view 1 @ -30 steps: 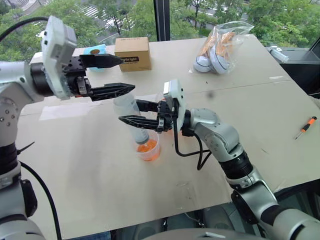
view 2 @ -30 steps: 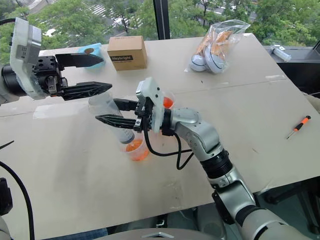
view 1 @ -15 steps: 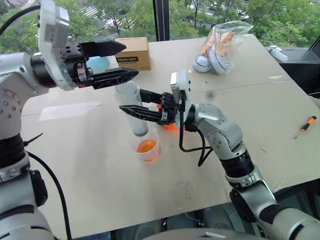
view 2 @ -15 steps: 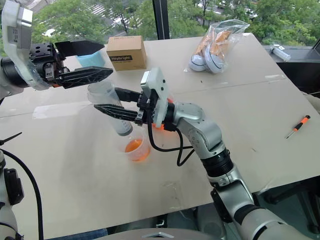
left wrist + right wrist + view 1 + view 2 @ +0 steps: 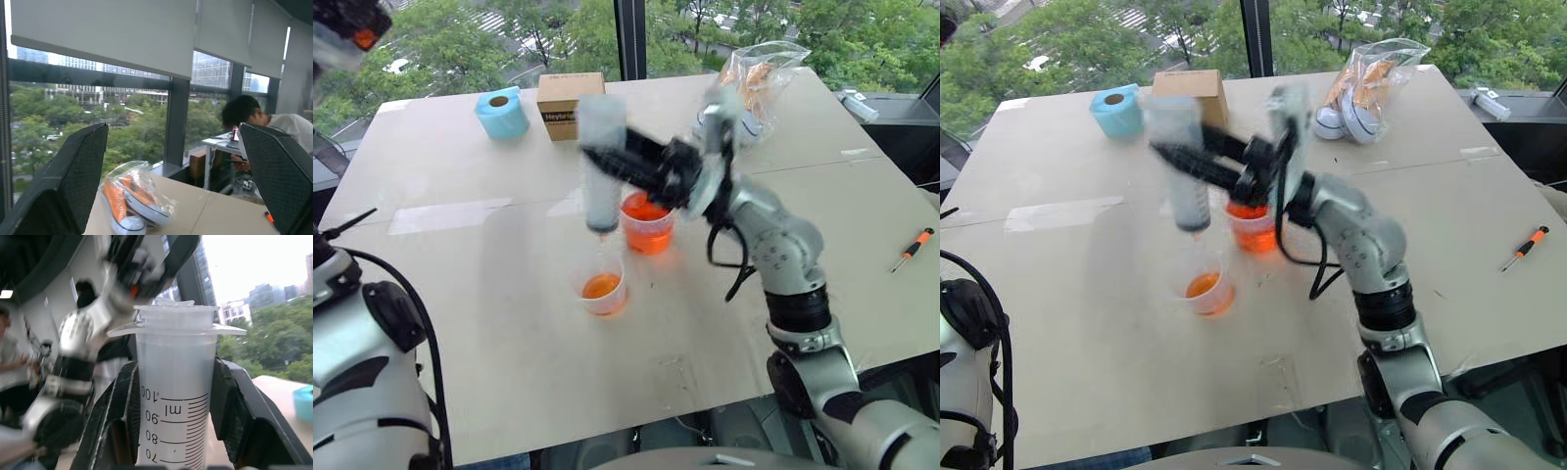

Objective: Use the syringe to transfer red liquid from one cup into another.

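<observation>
Syringe (image 5: 601, 166) lifted clear of smaller cup (image 5: 604, 291) — left arm gone upward.

On my counter (image 5: 460, 294) I see a blue tape roll (image 5: 501, 113) beside a brown box (image 5: 570, 104), a bag of shoes (image 5: 759, 83), and a screwdriver (image 5: 912, 250) far right.
</observation>
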Robot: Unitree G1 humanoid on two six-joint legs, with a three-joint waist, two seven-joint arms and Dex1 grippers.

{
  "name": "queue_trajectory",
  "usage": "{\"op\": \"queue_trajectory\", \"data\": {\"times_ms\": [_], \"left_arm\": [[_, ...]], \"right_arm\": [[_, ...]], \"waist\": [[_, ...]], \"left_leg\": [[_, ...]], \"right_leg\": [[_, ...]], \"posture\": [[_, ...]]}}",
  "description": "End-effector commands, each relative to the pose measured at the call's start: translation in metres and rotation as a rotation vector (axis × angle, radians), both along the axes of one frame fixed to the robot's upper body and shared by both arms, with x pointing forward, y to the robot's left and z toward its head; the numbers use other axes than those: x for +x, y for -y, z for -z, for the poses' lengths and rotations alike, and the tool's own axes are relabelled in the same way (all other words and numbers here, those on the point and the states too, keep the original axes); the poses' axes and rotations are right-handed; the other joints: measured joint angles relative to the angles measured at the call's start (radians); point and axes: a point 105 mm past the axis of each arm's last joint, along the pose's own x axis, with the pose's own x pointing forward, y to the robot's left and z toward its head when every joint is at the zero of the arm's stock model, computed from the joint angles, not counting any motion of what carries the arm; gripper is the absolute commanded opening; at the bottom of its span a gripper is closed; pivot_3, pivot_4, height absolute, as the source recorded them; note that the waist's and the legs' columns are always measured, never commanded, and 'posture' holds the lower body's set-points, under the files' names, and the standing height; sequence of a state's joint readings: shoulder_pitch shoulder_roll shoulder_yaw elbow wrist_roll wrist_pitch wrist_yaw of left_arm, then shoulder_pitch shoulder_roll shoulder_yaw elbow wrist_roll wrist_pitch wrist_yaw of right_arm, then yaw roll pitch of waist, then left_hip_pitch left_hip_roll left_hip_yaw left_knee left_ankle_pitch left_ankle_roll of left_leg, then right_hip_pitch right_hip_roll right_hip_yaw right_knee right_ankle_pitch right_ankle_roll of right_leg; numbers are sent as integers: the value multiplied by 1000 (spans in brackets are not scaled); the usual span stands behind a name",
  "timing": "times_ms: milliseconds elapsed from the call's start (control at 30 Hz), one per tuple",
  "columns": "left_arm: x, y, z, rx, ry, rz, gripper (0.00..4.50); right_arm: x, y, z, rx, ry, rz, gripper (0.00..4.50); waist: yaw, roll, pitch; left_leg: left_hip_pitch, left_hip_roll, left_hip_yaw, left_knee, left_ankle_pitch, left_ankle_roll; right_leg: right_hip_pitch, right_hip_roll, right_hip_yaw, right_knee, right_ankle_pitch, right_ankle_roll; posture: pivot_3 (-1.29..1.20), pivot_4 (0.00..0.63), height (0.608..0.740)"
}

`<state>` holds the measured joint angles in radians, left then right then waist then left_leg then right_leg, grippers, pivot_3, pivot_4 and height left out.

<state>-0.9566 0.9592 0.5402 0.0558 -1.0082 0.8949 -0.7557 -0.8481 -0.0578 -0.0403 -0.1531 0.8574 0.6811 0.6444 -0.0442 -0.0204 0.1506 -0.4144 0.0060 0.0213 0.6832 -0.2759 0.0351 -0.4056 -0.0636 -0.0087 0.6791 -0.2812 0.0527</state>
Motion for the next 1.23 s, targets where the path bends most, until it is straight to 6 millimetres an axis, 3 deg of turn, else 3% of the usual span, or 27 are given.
{"op": "queue_trajectory", "data": {"times_ms": [33, 100, 200, 267, 333, 367, 400, 500, 600, 733, 833, 1033, 1133, 1233], "left_arm": [[-6, -17, 21, 98, -78, -134, 4396], [-5, -26, 48, 192, -162, -218, 4396], [-2, -38, 97, 375, -280, -331, 4396], [-3, -44, 131, 421, -366, -350, 4396], [-5, -46, 179, 493, -460, -349, 4396], [-8, -46, 194, 523, -481, -347, 4500], [-11, -48, 208, 521, -508, -357, 4500], [-17, -57, 229, 511, -519, -405, 4500], [-24, -61, 244, 500, -524, -455, 4500], [-45, -56, 270, 550, -577, -463, 4500], [-62, -39, 290, 519, -612, -432, 4500], [-87, -7, 321, 437, -701, -356, 4500], [-93, 9, 324, 439, -697, -300, 4500], [-100, 16, 326, 449, -705, -251, 4500]], "right_arm": [[7, 51, -37, -13, -25, 103, 1493], [20, 77, -26, -166, -133, 185, 1493], [29, 108, 20, -422, -358, 254, 1493], [39, 127, 62, -573, -507, 360, 1493], [46, 142, 115, -733, -611, 463, 1493], [45, 145, 129, -771, -632, 477, 2518], [47, 144, 140, -785, -633, 489, 2899], [57, 137, 148, -744, -588, 515, 4453], [67, 141, 126, -670, -413, 556, 4489], [58, 179, 107, -631, -258, 557, 4489], [33, 206, 122, -723, -157, 500, 4489], [-15, 264, 172, -773, -193, 480, 4489], [-35, 274, 188, -786, -233, 413, 4489], [-43, 278, 199, -806, -256, 386, 4489]], "waist": [[1, 0, 0], [5, 0, 0], [6, -1, -1], [5, -1, 0], [3, 0, -2], [3, 0, -1], [3, 0, -1], [1, 0, 0], [8, 0, 0], [21, 0, -1], [40, -1, -2], [44, 0, -3], [41, 3, -2], [30, 7, 0]], "left_leg": [[0, 0, 0, 0, 0, 0], [-1, 0, -1, -1, 0, 0], [0, 0, 0, -5, 0, 0], [0, 0, 1, -6, 0, 0], [1, 1, 3, -9, 0, 0], [2, 0, 5, -10, 0, 1], [1, 1, 6, -11, 0, 1], [-1, 1, 9, -10, 0, 1], [-1, 1, 9, -10, 0, 1], [-1, 1, 9, -10, -2, 3], [-2, 1, 7, -10, -4, 7], [1, 1, 5, -10, -5, 8], [8, 1, 4, -10, -8, 12], [26, 2, 4, -13, -8, 13]], "right_leg": [[0, 0, -1, 0, 0, 0], [0, -2, -1, -1, 0, 0], [1, -7, -1, -2, 0, 0], [1, -7, 1, -5, 0, -1], [0, -7, 4, -7, 0, -1], [1, -7, 6, -7, 0, -1], [0, -7, 7, -8, 0, -1], [-5, -6, 10, -6, 0, 0], [-5, -7, 10, -5, 0, 0], [-4, -8, 9, -7, 0, 0], [0, -9, 6, -15, 0, 0], [5, -10, 5, -19, 0, 0], [13, -10, 5, -18, 0, 0], [29, -10, 6, -19, -2, -4]], "posture": [[0, 150, 740], [0, 150, 740], [0, 150, 740], [0, 150, 740], [0, 150, 740], [0, 150, 740], [0, 150, 740], [0, 150, 740], [0, 150, 740], [0, 150, 740], [0, 150, 740], [0, 150, 740], [0, 150, 740], [0, 150, 740]]}}
